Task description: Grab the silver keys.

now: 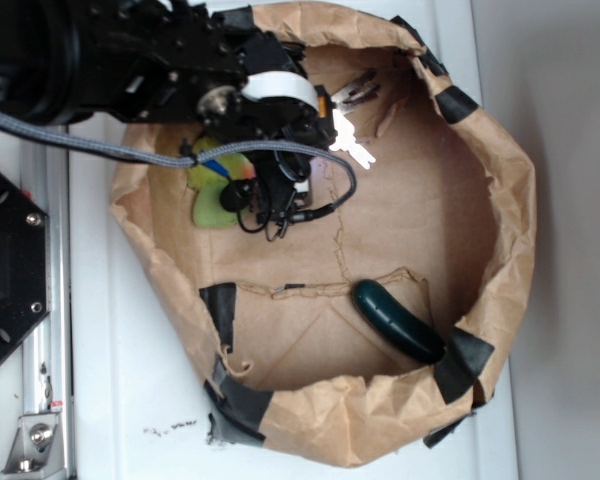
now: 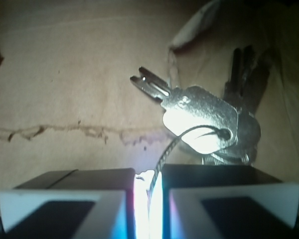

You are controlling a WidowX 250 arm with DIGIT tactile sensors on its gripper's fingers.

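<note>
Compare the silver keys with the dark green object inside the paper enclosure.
The silver keys are bright, shiny metal, a splayed bunch on a wire ring; the dark green object is one smooth, elongated piece. The keys sit at the gripper, whose fingers pinch their wire ring; the green object lies alone by the opposite wall. Both are inside the paper enclosure.

arm: black, chunky, with a white band (image 1: 278, 88) wrapped round it
cable: a grey woven cord (image 1: 100, 145) runs along it, and thin black wires (image 1: 280, 215) loop below
gripper (image 2: 148, 199): two black blocks with flat white fronts
</note>
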